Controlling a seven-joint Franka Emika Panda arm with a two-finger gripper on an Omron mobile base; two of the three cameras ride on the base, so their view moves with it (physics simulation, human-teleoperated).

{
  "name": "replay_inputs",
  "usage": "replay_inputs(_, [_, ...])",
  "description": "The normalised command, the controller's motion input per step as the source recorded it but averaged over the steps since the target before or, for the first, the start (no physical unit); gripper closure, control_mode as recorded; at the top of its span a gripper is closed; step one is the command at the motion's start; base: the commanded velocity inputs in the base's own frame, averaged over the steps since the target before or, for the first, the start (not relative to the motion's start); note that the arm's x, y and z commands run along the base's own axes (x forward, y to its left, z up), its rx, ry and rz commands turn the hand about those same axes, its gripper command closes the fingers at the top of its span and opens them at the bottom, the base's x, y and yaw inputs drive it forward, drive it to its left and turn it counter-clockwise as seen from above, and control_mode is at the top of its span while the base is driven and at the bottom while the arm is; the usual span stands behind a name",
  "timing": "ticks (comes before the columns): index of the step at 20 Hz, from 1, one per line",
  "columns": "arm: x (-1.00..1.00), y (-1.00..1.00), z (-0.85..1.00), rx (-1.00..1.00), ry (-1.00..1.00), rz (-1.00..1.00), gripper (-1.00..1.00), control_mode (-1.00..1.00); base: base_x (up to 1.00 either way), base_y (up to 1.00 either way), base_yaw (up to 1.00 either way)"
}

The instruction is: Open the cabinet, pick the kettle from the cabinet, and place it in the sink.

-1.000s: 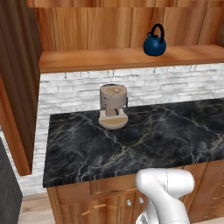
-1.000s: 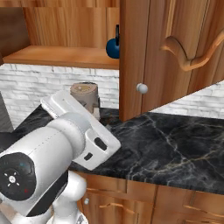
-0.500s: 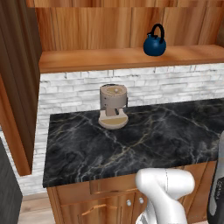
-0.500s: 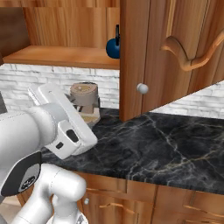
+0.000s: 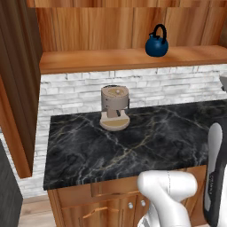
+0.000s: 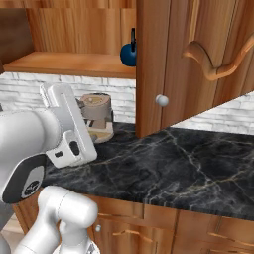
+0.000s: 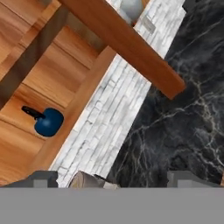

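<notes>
The small round dark-blue kettle (image 5: 156,45) with black loop handle was seen upper right in the left base view, upright on the wooden shelf (image 5: 128,58) of the opened reddish-brown wall cabinet (image 6: 168,59). A tan cylindrical coffee machine (image 5: 115,107) was set mid-frame on the black gold-veined marble counter (image 5: 146,142). Gripper (image 7: 111,178) tips were spread apart, nothing pinched.

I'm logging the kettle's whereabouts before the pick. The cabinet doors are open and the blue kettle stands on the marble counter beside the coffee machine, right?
Not quite. The cabinet doors are open, but the blue kettle stands on the wooden shelf inside it, above the coffee machine, which stands on the marble counter. The left base view shows this.
</notes>
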Motion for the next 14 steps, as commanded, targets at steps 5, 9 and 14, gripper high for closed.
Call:
replay_inputs(5, [0.31,0.07,0.00,0.25,0.00,-0.17,-1.00,-1.00,0.00,0.00,0.00])
replay_inputs(9, [0.29,0.08,0.00,0.15,0.00,-0.28,-1.00,-1.00,0.00,0.00,0.00])
replay_inputs(14, [0.36,0.01,0.00,0.14,0.00,-0.29,-1.00,-1.00,0.00,0.00,0.00])
